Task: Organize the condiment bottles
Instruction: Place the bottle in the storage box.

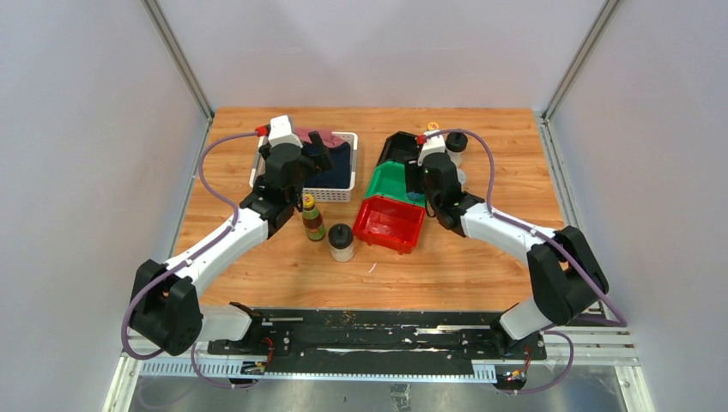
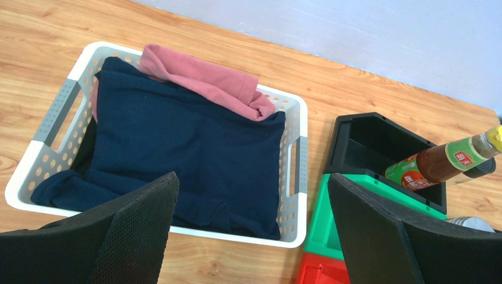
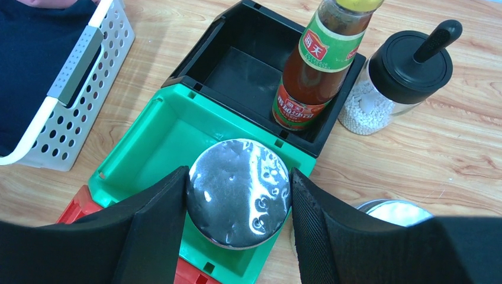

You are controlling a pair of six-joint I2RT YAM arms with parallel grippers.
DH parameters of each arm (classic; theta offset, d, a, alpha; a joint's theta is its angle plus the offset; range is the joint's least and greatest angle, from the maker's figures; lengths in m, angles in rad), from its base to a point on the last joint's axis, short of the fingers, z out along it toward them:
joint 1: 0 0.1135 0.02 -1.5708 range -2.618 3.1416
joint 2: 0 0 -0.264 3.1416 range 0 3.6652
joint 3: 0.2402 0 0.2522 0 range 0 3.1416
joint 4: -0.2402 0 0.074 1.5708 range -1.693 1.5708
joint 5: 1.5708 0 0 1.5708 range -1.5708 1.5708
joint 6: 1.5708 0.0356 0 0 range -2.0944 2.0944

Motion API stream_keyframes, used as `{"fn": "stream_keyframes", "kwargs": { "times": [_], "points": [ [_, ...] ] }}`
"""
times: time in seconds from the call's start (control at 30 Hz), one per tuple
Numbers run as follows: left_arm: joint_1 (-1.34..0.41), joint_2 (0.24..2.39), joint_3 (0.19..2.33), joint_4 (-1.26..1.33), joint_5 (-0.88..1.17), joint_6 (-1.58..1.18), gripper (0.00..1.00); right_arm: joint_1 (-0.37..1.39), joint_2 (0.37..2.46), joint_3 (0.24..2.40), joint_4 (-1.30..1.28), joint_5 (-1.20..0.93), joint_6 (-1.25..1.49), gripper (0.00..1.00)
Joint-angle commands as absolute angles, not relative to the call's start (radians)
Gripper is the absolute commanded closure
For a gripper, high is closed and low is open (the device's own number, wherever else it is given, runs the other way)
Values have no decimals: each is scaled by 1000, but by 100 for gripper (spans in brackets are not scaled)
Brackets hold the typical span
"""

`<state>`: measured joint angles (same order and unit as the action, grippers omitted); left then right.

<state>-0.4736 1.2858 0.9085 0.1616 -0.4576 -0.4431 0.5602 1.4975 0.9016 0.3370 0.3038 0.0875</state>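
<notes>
Left gripper [image 2: 254, 234]: fingers spread wide, nothing between them. Hangs over white basket [image 2: 295, 148], left of green bin [image 3: 160, 139]; judged idle, kept out of the other arm's way.

Sauce bottle [image 1: 312, 219] and black-lidded jar [image 1: 342, 242]: upright on the table, left of and nearer than green bin. Not yet sorted.

Black bin [image 3: 237, 65]: touches green bin's far edge. Holds second sauce bottle [image 3: 311, 65] upright in its right corner; apparently the sauce slot.

Right gripper [image 3: 238, 177]: clamped on silver-lidded shaker [image 3: 238, 198], held over green bin's near right corner, likely for setting down inside.

Second shaker [image 3: 393, 212]: just right of green bin, only the lid showing.

Second jar [image 3: 393, 83]: right of green bin, far side. Not yet binned.
</notes>
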Motion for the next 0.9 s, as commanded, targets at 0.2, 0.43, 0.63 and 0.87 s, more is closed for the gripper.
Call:
{"fn": "stream_keyframes", "kwargs": {
  "times": [0.2,0.43,0.63,0.87],
  "points": [
    [-479,1294,891,157,-483,-458,0,559,1515,890,383,342,111,100],
    [-479,1294,890,157,-483,-460,0,568,1525,894,376,361,116,85],
    [-479,1294,887,157,-482,-462,0,572,1526,899,371,369,116,55],
    [-479,1295,887,157,-481,-465,0,576,1522,902,370,374,115,35]
  ]
}}
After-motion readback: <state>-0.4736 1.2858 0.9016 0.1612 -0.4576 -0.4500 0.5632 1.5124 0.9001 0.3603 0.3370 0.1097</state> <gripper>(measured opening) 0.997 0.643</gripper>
